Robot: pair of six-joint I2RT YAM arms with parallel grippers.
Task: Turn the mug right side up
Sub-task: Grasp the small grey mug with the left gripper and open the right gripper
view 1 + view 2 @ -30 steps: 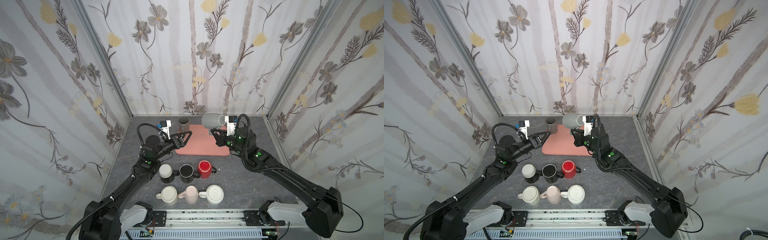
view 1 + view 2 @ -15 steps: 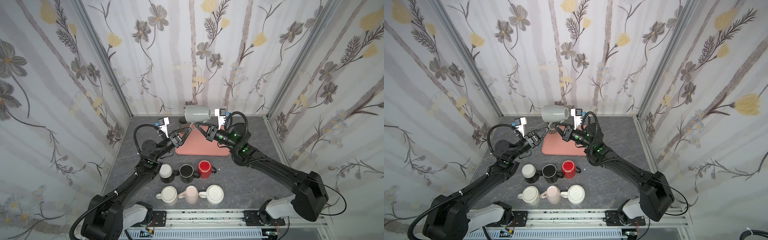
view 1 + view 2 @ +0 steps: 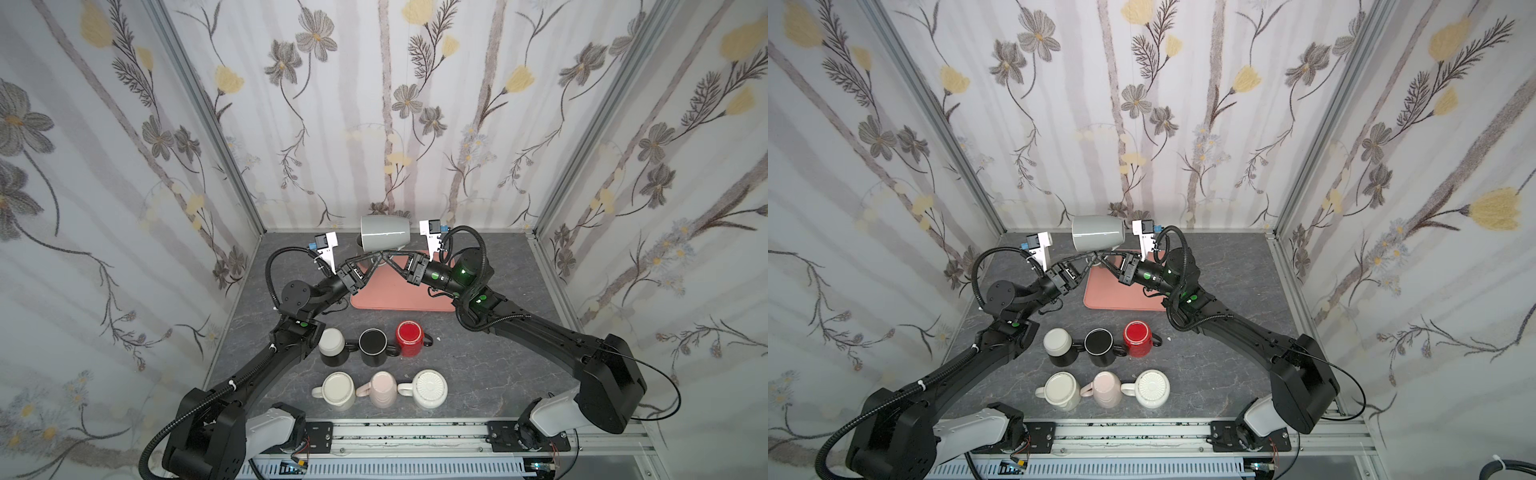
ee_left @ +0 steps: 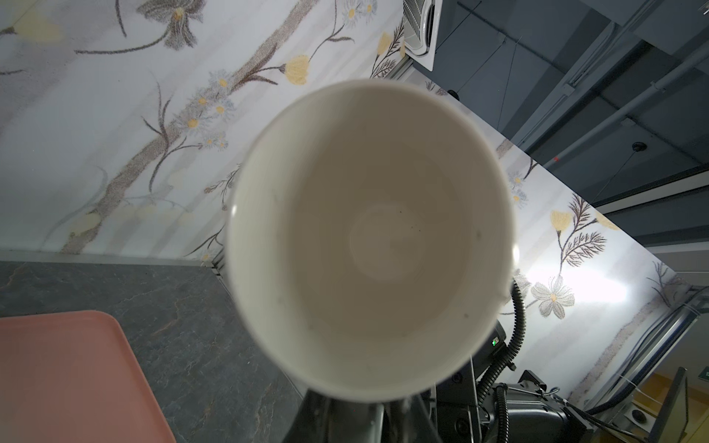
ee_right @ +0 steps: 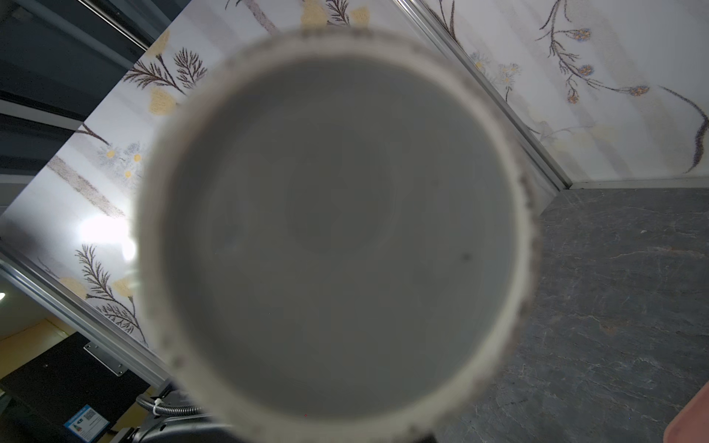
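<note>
A grey mug (image 3: 384,233) (image 3: 1098,237) hangs on its side above the back edge of the pink tray (image 3: 399,293), mouth to the left, base to the right. Both grippers meet just beneath it, where its handle is. My left gripper (image 3: 376,258) (image 3: 1089,262) comes from the left and is shut on the handle. My right gripper (image 3: 390,259) (image 3: 1104,261) comes from the right and is shut there too. The left wrist view looks straight into the mug's pale inside (image 4: 370,237), with dark fingers (image 4: 337,418) under its rim. The mug's base (image 5: 333,230) fills the right wrist view and hides that gripper.
Two rows of upside-down mugs stand in front of the tray: white-bottomed (image 3: 332,345), black (image 3: 372,343) and red (image 3: 409,336), then cream (image 3: 336,388), pink (image 3: 380,386) and white (image 3: 428,386). Flowered walls close in the back and both sides.
My right gripper has swung the mug left. My left gripper has risen to the mug's underside and shut there.
</note>
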